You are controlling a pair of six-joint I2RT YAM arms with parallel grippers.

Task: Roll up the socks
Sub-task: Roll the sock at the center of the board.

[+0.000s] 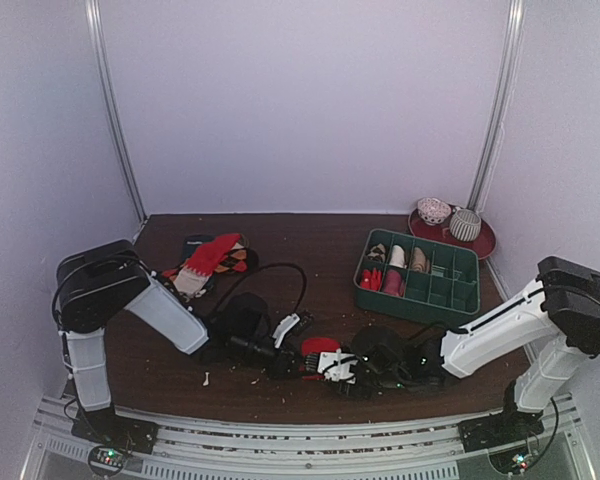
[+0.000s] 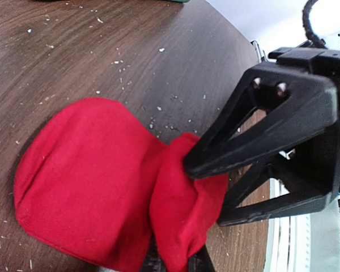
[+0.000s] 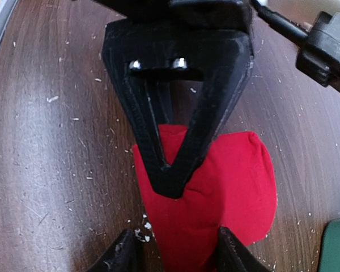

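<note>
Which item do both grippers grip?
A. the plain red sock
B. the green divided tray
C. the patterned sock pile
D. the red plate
A: the red sock is pinched by the right gripper in the left wrist view and by the left gripper in the right wrist view.

Plain bright red sock [image 2: 90,181] on dark brown wood-grain table [image 2: 73,51] flecked white

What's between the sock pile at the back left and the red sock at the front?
In the top view, a loop of black cable and the left arm's wrist lie between the sock pile and the red sock.
</note>
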